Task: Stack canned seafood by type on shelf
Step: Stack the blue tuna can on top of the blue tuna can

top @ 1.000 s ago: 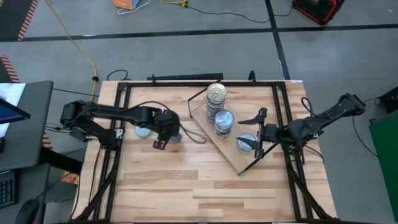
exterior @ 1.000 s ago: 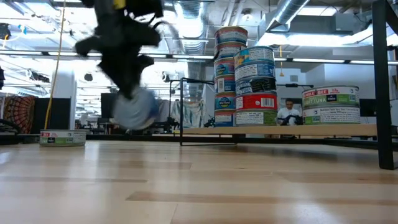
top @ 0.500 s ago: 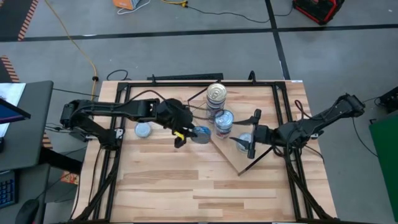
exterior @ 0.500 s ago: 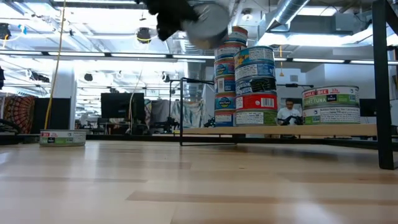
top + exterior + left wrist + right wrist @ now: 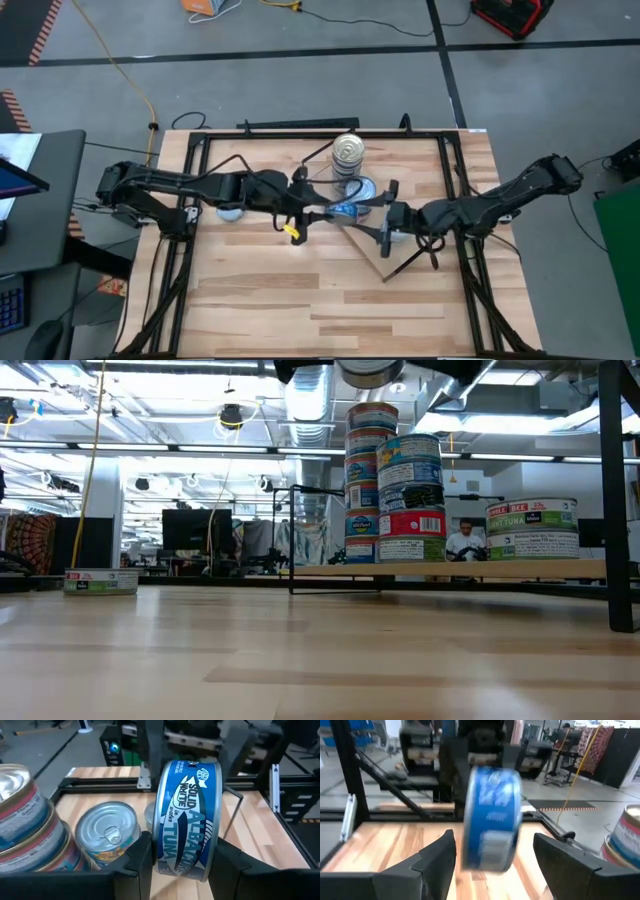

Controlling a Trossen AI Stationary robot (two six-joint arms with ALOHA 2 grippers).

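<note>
Above the shelf (image 5: 375, 262), left gripper (image 5: 172, 865) gripped a blue albacore tuna tin (image 5: 186, 820) on edge, right gripper (image 5: 492, 860) gaped wide facing it.

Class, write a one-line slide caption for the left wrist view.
Left claw grips a blue tuna tin on edge, facing the open right claw.
</note>
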